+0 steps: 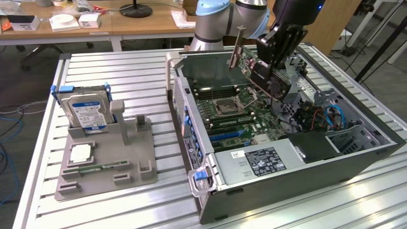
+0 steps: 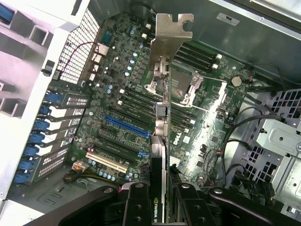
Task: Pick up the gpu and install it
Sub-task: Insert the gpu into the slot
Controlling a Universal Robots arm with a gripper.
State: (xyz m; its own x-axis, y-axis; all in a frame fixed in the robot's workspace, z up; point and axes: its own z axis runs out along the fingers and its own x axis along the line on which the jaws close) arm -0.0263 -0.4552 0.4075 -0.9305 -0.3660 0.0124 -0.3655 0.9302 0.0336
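Gripper (image 2: 162,197) grasped the gpu (image 2: 161,122) by its edge, upright above the motherboard (image 1: 229,114) inside the open computer case (image 1: 318,167), upper right of the exterior view's centre.

Cut off at the picture's edge: fingers (image 2: 137,207) of the gripper (image 2: 162,207), and the end of the gpu (image 2: 161,122) clamped between the jaws. Partly hidden behind the gpu, beyond the jaws: CPU socket (image 2: 193,89). Too small to read, well away from the jaws: power supply label (image 1: 262,161).

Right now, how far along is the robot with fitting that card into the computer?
Done: the gpu is off the grey holder and lifted. In hand: the hand grips it edge-on above the motherboard inside the open case. Left: it is not yet seated; the blue slot is bare.
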